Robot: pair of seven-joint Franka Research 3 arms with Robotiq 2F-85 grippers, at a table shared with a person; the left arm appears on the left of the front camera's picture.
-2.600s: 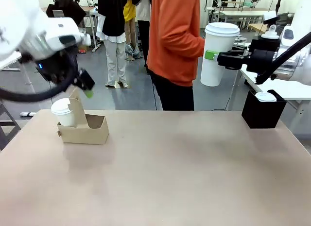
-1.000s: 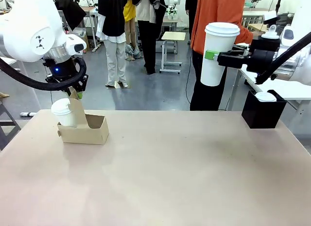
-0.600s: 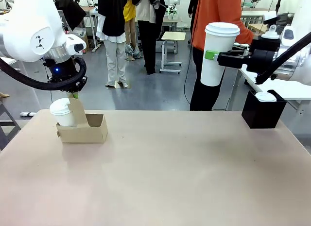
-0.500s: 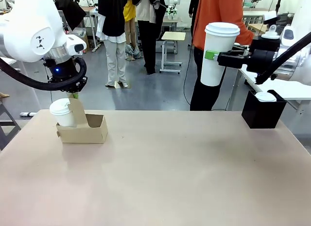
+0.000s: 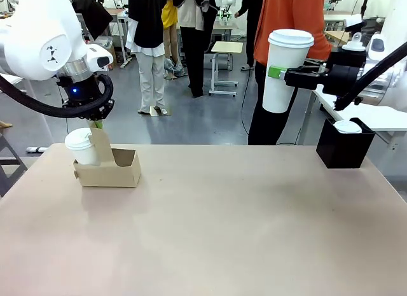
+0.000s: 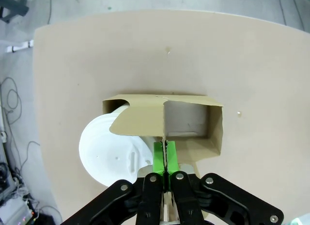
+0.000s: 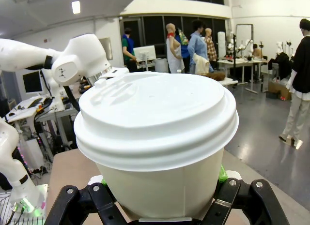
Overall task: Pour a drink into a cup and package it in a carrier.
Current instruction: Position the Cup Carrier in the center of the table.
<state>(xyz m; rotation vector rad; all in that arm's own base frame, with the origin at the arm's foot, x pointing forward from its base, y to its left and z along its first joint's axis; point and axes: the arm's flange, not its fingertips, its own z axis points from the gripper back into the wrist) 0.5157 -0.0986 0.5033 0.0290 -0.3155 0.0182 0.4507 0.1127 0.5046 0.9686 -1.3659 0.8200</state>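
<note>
Right fingers (image 5: 275, 72) grasp the upright cup (image 5: 289, 60) high at right, well apart from the carrier (image 5: 121, 174) on the tabletop's (image 5: 241, 219) left, its handle (image 5: 102, 143) pinched by the left fingers (image 6: 159, 156), empty pocket (image 5: 127, 159) toward the cup.

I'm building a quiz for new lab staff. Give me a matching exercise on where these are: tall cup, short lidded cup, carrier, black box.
1 tall cup
2 short lidded cup
3 carrier
4 black box

a on the table's right side
b handle pinched by the left gripper
c held aloft by the right gripper
d in a carrier pocket

Pairs: 1-c, 2-d, 3-b, 4-a
</note>
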